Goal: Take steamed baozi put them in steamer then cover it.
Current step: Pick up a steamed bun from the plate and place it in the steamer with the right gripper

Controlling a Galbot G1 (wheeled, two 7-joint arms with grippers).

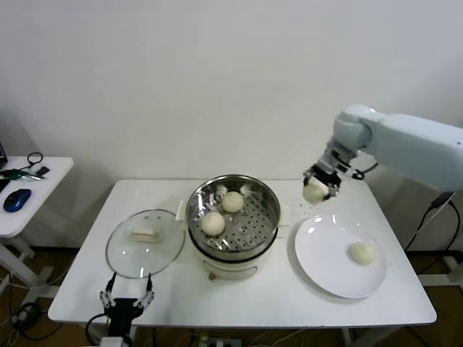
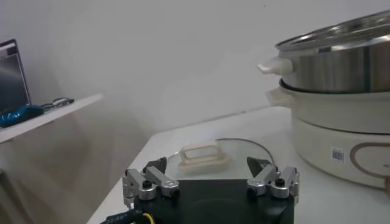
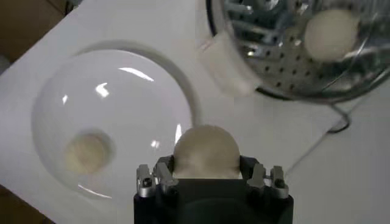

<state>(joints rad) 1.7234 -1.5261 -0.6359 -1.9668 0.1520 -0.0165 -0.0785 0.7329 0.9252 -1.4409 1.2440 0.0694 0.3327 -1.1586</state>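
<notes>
The steel steamer (image 1: 269, 204) on its cream base stands mid-table with two baozi (image 1: 213, 223) (image 1: 233, 202) on its perforated tray. My right gripper (image 1: 317, 189) is shut on a third baozi (image 3: 206, 152) and holds it in the air between the steamer (image 3: 256, 36) and the white plate. A fourth baozi (image 1: 362, 252) lies on the plate and also shows in the right wrist view (image 3: 87, 152). The glass cover (image 1: 145, 242) lies flat left of the steamer. My left gripper (image 1: 127, 299) is open and empty at the table's front edge, just before the cover (image 2: 204, 156).
A flat white plate (image 1: 325, 267) lies right of the steamer. A side table (image 1: 51, 173) with a blue mouse (image 1: 17, 199) and cables stands at the far left. The steamer's base (image 2: 329, 143) rises close to the left gripper.
</notes>
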